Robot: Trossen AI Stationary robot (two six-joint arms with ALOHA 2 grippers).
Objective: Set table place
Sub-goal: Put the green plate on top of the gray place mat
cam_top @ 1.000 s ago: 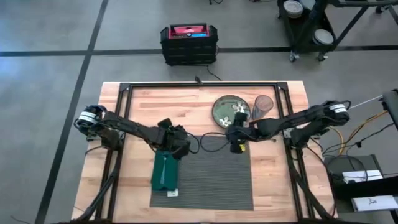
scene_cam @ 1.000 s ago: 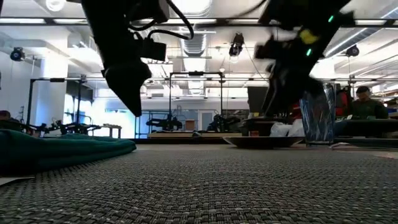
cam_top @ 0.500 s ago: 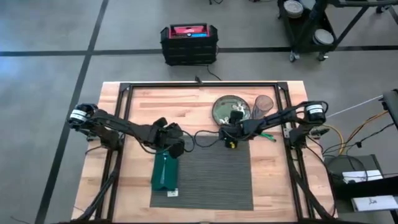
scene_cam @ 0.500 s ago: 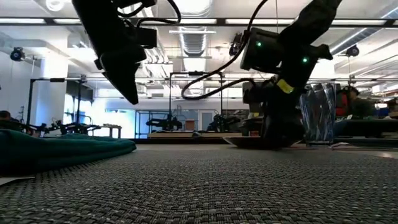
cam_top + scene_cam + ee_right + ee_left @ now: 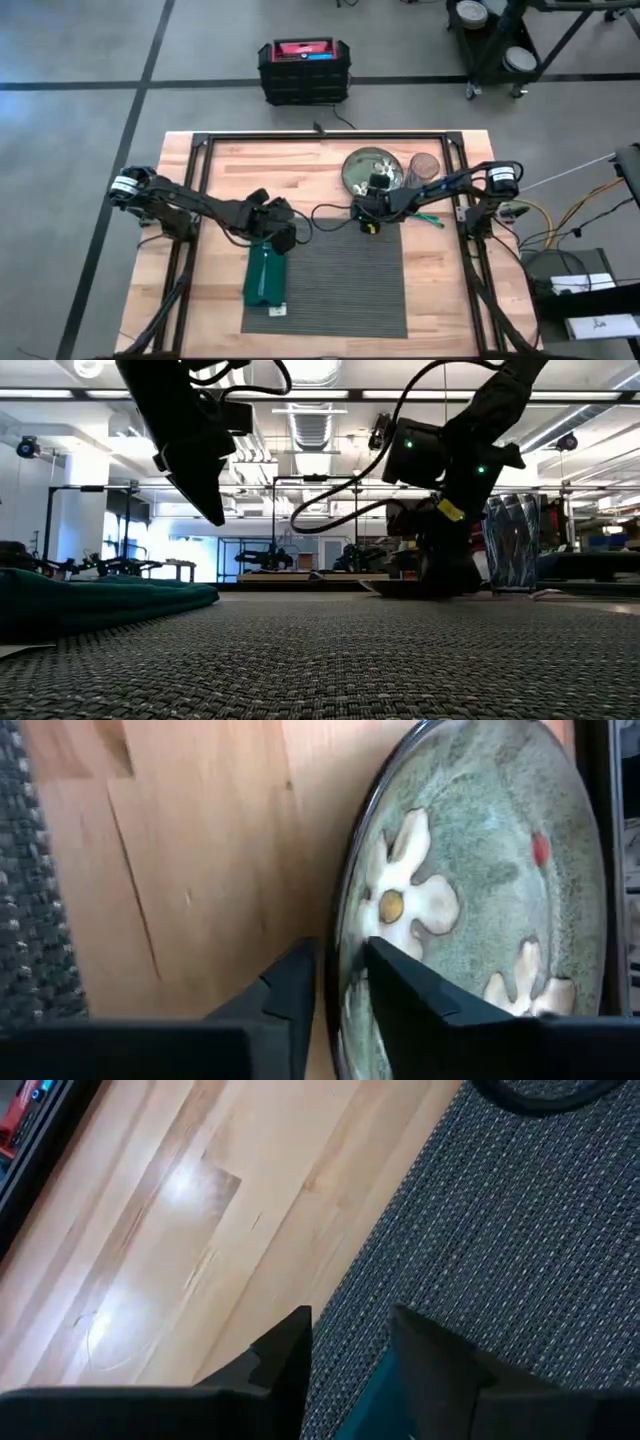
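1. High view: the large light-wood butcher-block table carries a dark grey ribbed rectangular placemat in its near middle. A folded dark green cloth napkin lies along the placemat's left edge. Beyond the far edge sit a round grey-green flowered plate and, to its right, a clear drinking glass. The left gripper hangs over the napkin's far end; the right gripper is at the plate's near rim.
2. Low view: the placemat fills the foreground, the napkin on the left. The right gripper reaches down to the plate; the glass stands just beside.
3. Left wrist view: the left gripper has its fingers a little apart with nothing between them, above the placemat and the napkin's edge.
4. Right wrist view: the right gripper has narrow jaws straddling the plate's dark rim, one finger outside, one inside.
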